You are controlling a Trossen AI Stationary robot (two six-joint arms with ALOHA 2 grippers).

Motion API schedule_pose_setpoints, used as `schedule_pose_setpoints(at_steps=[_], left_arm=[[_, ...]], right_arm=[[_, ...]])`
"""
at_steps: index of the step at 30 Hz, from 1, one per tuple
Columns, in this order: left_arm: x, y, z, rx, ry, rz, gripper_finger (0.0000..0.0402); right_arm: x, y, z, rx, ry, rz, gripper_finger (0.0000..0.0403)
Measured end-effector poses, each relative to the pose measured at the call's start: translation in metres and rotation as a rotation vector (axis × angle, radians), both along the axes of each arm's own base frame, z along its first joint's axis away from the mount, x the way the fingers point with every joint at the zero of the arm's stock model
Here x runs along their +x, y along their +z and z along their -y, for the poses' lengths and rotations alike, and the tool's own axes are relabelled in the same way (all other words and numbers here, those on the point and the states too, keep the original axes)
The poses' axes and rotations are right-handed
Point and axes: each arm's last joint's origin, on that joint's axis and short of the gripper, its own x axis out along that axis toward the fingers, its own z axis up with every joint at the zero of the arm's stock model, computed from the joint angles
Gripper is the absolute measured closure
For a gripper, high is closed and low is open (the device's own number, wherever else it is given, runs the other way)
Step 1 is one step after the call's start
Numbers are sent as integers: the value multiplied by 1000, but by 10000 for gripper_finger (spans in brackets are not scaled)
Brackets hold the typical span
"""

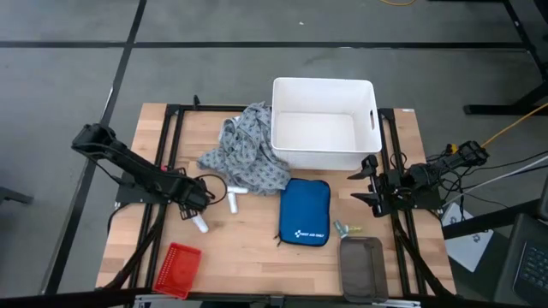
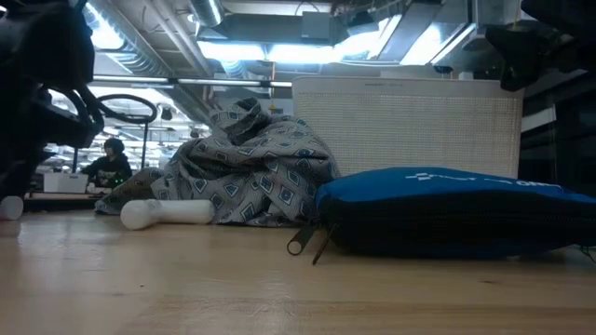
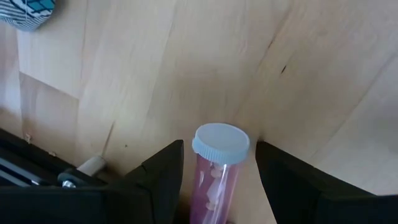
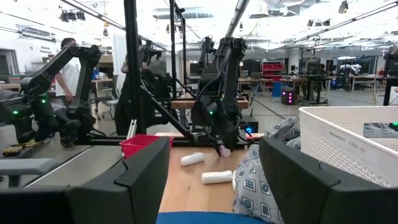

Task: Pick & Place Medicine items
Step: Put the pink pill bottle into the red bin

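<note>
I see a pink translucent pill bottle with a white cap [image 3: 219, 163] standing between my left gripper's [image 1: 203, 195] parted fingers; neither pad clearly touches it. It sits on the wooden table [image 1: 248, 248] left of the blue zip pouch [image 1: 305, 212]. Two white rolls [image 1: 237, 190] [image 1: 199, 224] lie nearby. My right gripper [image 1: 370, 184] hangs wide open, empty, beside the white plastic bin [image 1: 324, 121].
</note>
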Motion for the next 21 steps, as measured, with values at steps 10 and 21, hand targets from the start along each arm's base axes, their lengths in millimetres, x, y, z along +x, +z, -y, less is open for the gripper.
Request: schedule_pose_setpoints(at_steps=[10,21], left_arm=[[1,-1,0,11,23,20,200],[2,0,0,6,37,35,291]], right_arm=[[0,0,0,0,0,0,154],[0,0,0,0,0,0,154]])
